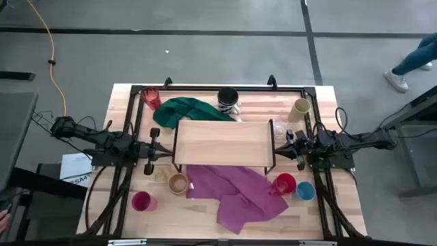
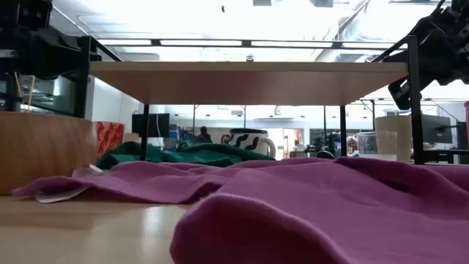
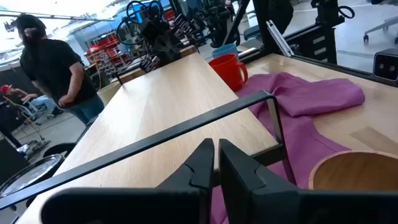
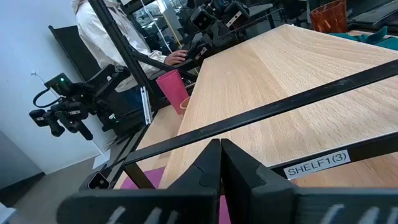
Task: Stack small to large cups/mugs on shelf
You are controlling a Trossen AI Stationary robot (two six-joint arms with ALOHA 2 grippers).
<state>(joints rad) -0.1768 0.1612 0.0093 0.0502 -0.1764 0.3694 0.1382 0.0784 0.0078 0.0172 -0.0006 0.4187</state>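
Both arms are seen stretched level toward the shelf (image 1: 222, 142) from opposite ends, the left gripper (image 1: 156, 147) held just off one short end and the right gripper (image 1: 292, 145) just off the other. In each wrist view the fingers are pressed together with nothing between them: the left fingers (image 3: 205, 163) are pointed over the shelf's black rail, the right fingers (image 4: 214, 160) likewise.

The shelf top is shown bare in the overhead view. The cups are ranged around it on the table: the striped mug (image 1: 228, 101), the translucent red cup (image 1: 151, 97) and the cream cup (image 1: 300, 108) behind the shelf, the clear glass (image 1: 279, 130) at its right end, and the wooden cup (image 1: 178, 183), magenta cup (image 1: 142, 201), red mug (image 1: 284, 184) and blue cup (image 1: 305, 190) in front of it.

A green cloth (image 1: 191, 111) is seen behind the shelf and a purple cloth (image 1: 235, 195) in front, its edge lying under the board.

Only the right wrist view shows a label (image 4: 317, 165) reading SHELF1(3) on the frame. The left wrist view shows a person in dark clothing (image 3: 53, 65) beyond the table. The wooden cup is seen empty.
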